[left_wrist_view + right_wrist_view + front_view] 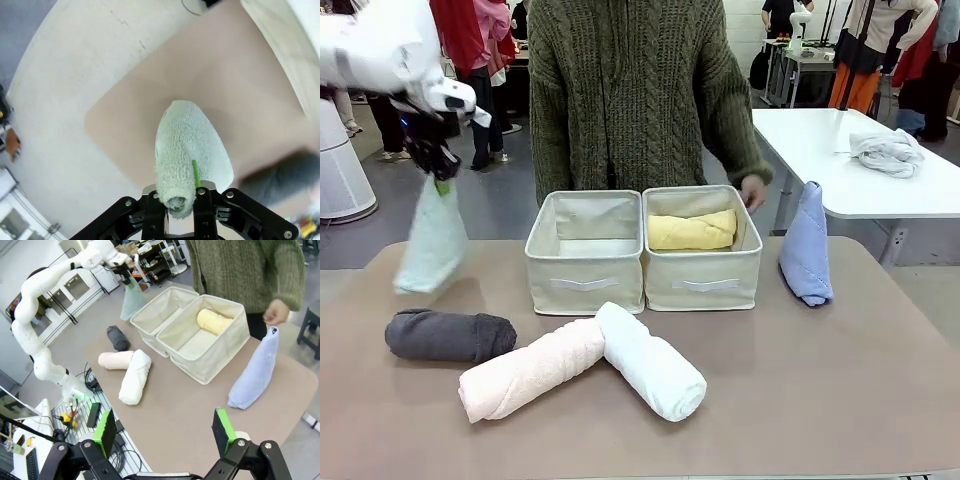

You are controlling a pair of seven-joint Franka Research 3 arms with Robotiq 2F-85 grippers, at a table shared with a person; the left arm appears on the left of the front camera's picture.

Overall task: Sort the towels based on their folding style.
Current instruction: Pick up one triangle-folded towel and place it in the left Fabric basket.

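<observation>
Front view: my left hand (440,177) pinches the teal towel (432,250) by its tip. I'd carry it rightward, high enough to clear the empty bin (584,285), then release.

bright, even indoor light from overhead leaves only soft, short shadows on the table (820,400) and no glare, the hanging pale teal towel (432,245) is blurred in the front view, and both wide-angle wrist views bend at their edges, with the dark grey towel (280,175) out of focus
</observation>
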